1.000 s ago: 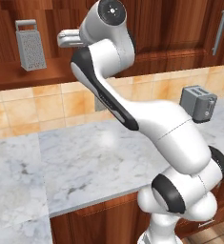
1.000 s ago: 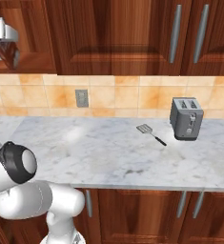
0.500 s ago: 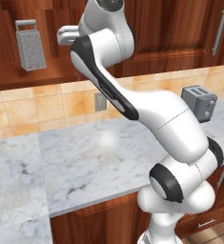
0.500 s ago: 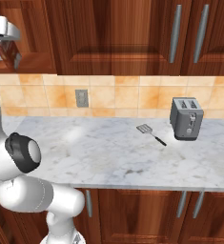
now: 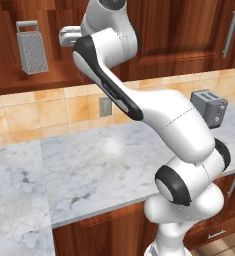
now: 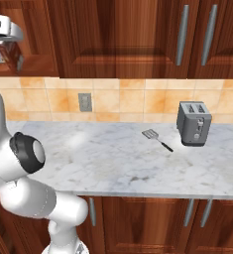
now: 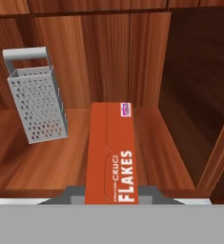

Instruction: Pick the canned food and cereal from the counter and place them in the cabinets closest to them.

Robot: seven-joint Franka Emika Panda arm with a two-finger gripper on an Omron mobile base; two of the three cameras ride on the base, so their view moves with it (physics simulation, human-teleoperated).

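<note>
Item: my gripper (image 7: pixel 111 193), clamped on reddish-brown rectangular cereal box (image 7: pixel 111 152), lettered "FLAKES", perhaps "CRUCI"; small top patch unreadable. Silver perforated box grater (image 7: pixel 35 102) stands left, on the wooden cabinet shelf (image 7: pixel 32 162).

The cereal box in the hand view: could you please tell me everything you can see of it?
The cereal box is a narrow reddish-orange carton with white lettering reading FLAKES and a small pale label near its far end. It looks like printed cardboard, undamaged. It extends away from the gripper, which is shut on its near end, and reaches into the open shelf recess of the wooden cabinet. The box grater stands apart to its left. Whether the box touches the shelf board cannot be told.
</note>
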